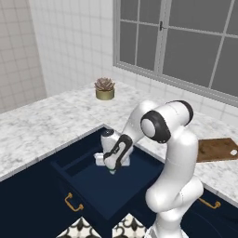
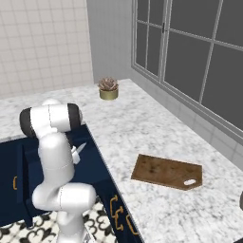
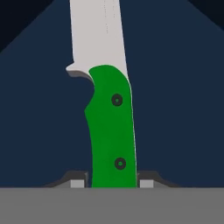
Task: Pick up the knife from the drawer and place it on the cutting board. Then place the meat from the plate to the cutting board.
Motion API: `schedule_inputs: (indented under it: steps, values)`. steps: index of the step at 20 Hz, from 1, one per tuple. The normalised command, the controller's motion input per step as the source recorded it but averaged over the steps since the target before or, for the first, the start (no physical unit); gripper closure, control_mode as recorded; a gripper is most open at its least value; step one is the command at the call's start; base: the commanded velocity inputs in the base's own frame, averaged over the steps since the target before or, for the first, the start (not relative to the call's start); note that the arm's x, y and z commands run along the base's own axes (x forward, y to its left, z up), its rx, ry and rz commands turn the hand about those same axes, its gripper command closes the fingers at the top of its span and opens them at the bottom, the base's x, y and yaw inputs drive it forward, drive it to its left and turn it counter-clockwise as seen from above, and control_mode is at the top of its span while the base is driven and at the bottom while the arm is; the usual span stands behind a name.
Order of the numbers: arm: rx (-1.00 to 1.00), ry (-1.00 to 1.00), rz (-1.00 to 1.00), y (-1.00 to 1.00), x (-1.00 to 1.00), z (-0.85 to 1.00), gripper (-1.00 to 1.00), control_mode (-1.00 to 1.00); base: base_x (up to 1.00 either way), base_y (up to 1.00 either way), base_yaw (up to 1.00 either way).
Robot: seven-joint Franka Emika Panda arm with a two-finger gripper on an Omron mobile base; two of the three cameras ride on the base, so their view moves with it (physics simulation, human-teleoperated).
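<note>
The knife [image 3: 111,127] has a bright green handle and a pale blade that points up the hand view. My gripper [image 3: 112,183] is shut on the lower end of that handle, one fingertip [image 3: 78,183] on each side. In the left base view the gripper [image 1: 113,170] reaches down into the open navy drawer [image 1: 93,188]. From the right base view the pale blade [image 2: 79,149] sticks out beside the arm. The dark-brown cutting board [image 2: 166,172] lies on the marble counter to the right, also seen as the board [image 1: 216,149]. The meat and the plate are out of view.
A potted succulent [image 1: 104,88] stands far back on the counter, near the window. The drawer front carries a brass handle [image 1: 71,202]. Navy cabinets with brass handles [image 2: 116,209] run under the counter edge. Patterned floor tiles [image 1: 81,228] lie below the drawer.
</note>
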Motion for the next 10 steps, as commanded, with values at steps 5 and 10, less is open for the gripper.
schedule_inputs:
  steps: [5,10]
  values:
    - [-0.01,0.07,-0.01,0.07,-0.19,0.33,1.0,-1.0,0.0,0.0,0.0]
    - [0.0,0.08,-0.04,0.03,-0.26,0.68,1.0,-1.0,0.0,0.0,0.0]
